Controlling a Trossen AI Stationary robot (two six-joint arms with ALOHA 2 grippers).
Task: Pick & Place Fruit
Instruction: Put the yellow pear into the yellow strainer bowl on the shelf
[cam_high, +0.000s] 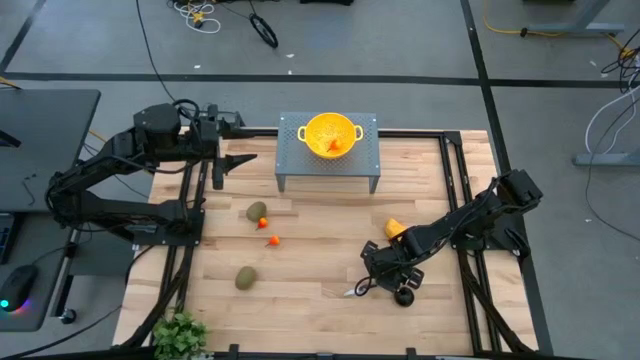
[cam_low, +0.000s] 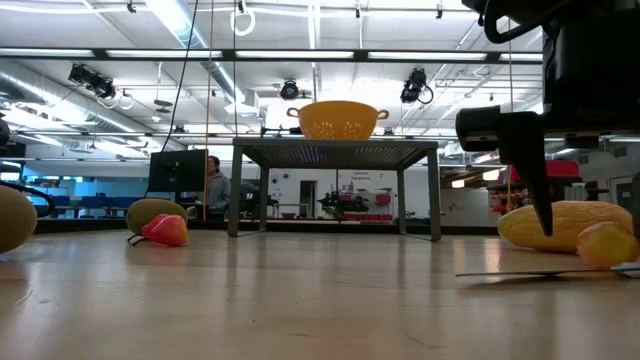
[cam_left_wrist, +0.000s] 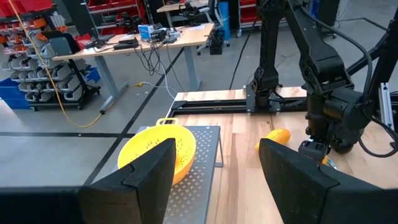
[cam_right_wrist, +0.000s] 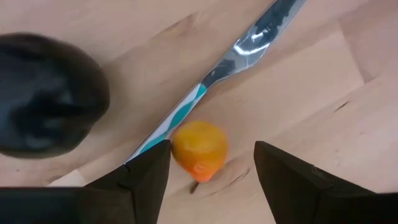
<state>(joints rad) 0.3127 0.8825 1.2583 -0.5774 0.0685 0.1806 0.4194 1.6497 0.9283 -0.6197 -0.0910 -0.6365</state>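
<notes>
Orange-yellow small fruit (cam_right_wrist: 199, 151) sits on the wooden table (cam_high: 310, 285) at about 5 o'clock from table centre, touching the knife (cam_right_wrist: 214, 78) handle, a dark round fruit (cam_right_wrist: 46, 93) close by. Right gripper (cam_right_wrist: 208, 177) hangs straight over it, jaws wide and empty, straddling it — likely lined up to grab. Left gripper (cam_left_wrist: 214, 168) waits open near the yellow bowl (cam_high: 331, 134) on the metal stand (cam_high: 290, 165) at 12 o'clock. Olive fruits (cam_high: 257, 212) lie around 9.

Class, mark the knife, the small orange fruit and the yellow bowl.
knife (cam_right_wrist: 249, 46), right wrist view, on its silver blade.
small orange fruit (cam_right_wrist: 199, 148), right wrist view, on its middle.
yellow bowl (cam_high: 318, 128), high view, on its inner wall.
</notes>
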